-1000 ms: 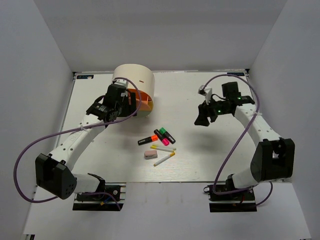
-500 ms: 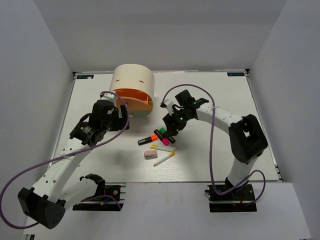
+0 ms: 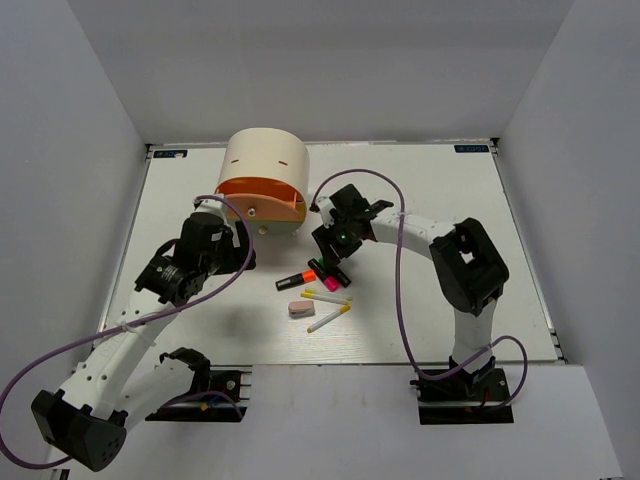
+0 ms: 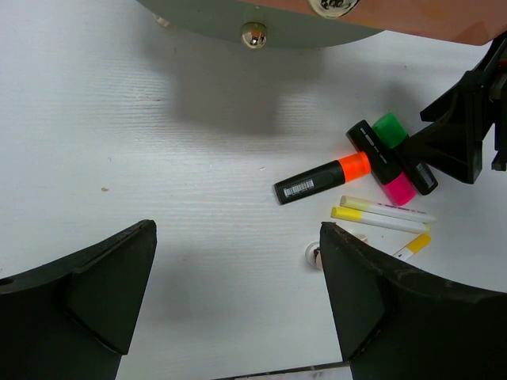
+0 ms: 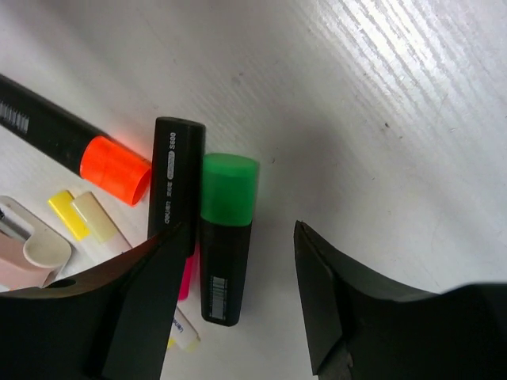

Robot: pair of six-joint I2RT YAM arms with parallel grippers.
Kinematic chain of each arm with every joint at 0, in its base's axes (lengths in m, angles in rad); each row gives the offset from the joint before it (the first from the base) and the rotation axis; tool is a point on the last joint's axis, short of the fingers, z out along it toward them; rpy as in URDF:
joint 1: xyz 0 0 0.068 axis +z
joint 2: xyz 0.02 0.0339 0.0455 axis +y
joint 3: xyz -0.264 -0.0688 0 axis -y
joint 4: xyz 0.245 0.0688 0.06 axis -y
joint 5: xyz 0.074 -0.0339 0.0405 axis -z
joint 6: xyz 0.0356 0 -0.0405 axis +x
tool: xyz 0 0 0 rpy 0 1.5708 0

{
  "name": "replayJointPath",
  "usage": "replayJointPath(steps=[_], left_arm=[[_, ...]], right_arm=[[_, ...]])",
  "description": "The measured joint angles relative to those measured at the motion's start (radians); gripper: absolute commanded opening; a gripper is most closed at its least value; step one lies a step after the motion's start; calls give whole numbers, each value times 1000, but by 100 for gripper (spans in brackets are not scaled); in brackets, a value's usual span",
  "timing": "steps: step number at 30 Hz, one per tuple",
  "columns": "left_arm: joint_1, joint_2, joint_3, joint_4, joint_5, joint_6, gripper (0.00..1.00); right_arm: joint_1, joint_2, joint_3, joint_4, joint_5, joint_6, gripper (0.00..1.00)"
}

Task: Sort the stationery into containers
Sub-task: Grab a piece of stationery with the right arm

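Note:
The stationery lies in a cluster mid-table: an orange highlighter [image 3: 296,281], a green highlighter [image 3: 322,268], a pink highlighter [image 3: 331,284], three white pens [image 3: 327,297] and a pinkish eraser [image 3: 301,309]. My right gripper [image 3: 330,262] hovers open over the cluster. In the right wrist view its jaws [image 5: 242,233] straddle the green highlighter [image 5: 226,237] without touching it. My left gripper [image 3: 242,254] is open over bare table [image 4: 236,233], left of the cluster. The containers sit in the cream chest [image 3: 264,160]: the orange drawer [image 3: 258,189] and the grey-green drawer [image 3: 272,217].
The drawer knobs [image 4: 253,33] show at the top of the left wrist view. My right finger hides most of the eraser [image 4: 314,255] there. White walls enclose the table on three sides. The arm cables loop above the surface.
The right arm swung in from the far right and came down over the highlighters. The left gripper drew back from the chest toward the near left.

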Motion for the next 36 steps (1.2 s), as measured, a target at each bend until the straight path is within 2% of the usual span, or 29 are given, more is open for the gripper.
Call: replayJointPath(steps=[6,14,18,21,25,31,36], left_arm=[[0,1,0,0,0,-7,94],[0,0,0,0,0,-26,94],[0,-7,-6,2,0,-31,94],[0,-10,-20,4,1,-37,94],[0,-10,-47,14,13,-43,94],[0,-11,-80,46,54,-44,94],[0,-11,-122,72,81,-44,94]], right_arm=[[19,6,-15,53,79,31,53],[27,-36,-136,164,159,68,50],[30,-75,-196,196,180,76,36],[29,-97,-225,206,186,84,14],[27,-133,-263,185,175,79,3],[1,-243,-266,90,119,-10,0],[-32,-408,-117,55,30,-147,0]])
